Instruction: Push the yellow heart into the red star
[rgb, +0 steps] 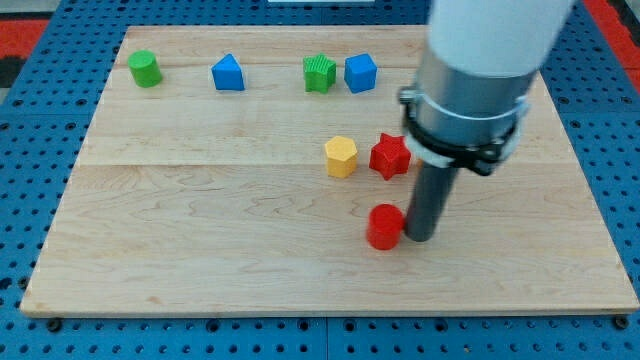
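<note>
While my tip (420, 238) touches the red cylinder (384, 227), no hand exists; yellow block (341, 157) sits just beside the red star (390, 156).

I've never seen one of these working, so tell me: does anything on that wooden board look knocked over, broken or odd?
Nothing looks damaged or spilled. The one oddity: my tip rests against the red cylinder, not a task block. The yellow block, more hexagon than heart, sits just to the view's left of the red star, a small gap between them.

A pale wooden board (200, 230) with visible grain fills most of the frame, evenly lit. Around it lies a blue perforated surface (30, 200), with a patch of red perforated surface (40, 30) in the upper left corner.
</note>
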